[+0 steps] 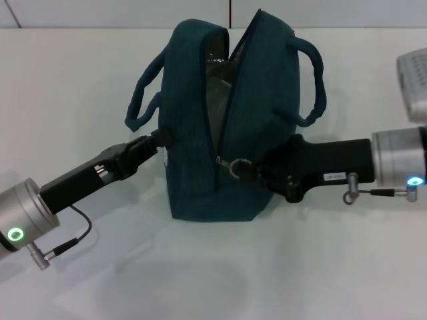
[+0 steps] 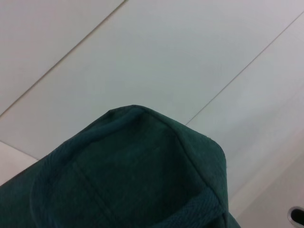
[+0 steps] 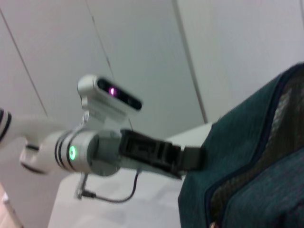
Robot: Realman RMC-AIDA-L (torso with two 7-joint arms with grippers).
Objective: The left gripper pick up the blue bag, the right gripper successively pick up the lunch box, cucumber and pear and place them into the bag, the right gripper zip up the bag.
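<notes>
The blue bag [image 1: 220, 127] stands upright on the white table [image 1: 213, 280]. Its zipper is shut low down at the front and gapes toward the top, showing silver lining. My left gripper [image 1: 158, 140] is shut on the bag's left side below its loop handle; the right wrist view shows the left gripper [image 3: 192, 159] against the bag [image 3: 256, 156]. My right gripper [image 1: 252, 168] is at the front of the bag, shut on the metal ring zipper pull [image 1: 237, 167]. Teal fabric of the bag [image 2: 133, 175] fills the lower part of the left wrist view. The lunch box, cucumber and pear show in no view.
The right arm's wrist camera shows at the head view's right edge. The robot's left arm [image 3: 90, 154] and its wrist camera appear in the right wrist view. Bare white table lies in front of the bag.
</notes>
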